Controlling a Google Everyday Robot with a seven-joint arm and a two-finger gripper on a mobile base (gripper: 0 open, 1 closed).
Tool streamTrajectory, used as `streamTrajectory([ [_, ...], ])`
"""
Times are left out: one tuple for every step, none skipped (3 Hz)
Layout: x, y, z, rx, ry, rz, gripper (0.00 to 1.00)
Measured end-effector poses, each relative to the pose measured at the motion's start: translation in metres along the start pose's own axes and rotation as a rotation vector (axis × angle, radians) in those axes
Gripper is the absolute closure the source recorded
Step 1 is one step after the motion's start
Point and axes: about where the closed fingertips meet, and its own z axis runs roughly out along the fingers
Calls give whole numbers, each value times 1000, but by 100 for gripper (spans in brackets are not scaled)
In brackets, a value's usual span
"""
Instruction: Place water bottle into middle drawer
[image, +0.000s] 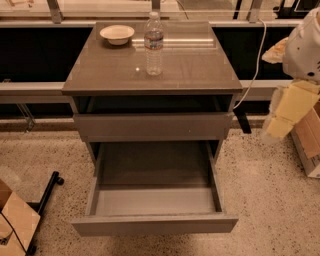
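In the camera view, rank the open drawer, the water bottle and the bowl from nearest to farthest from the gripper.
The gripper hangs right of the cabinet.
1. Middle drawer, pulled open, low centre.
2. Water bottle, upright on the cabinet top.
3. Bowl, back left of the top.
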Motion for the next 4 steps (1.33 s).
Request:
streamTrajectory([
  [-43,-48,24,35,-189,75,0],
  [-83,-93,39,56,-311,121,0],
  [-83,-93,38,59,-310,117,0],
  [-83,-89,38,50,-332,134,0],
])
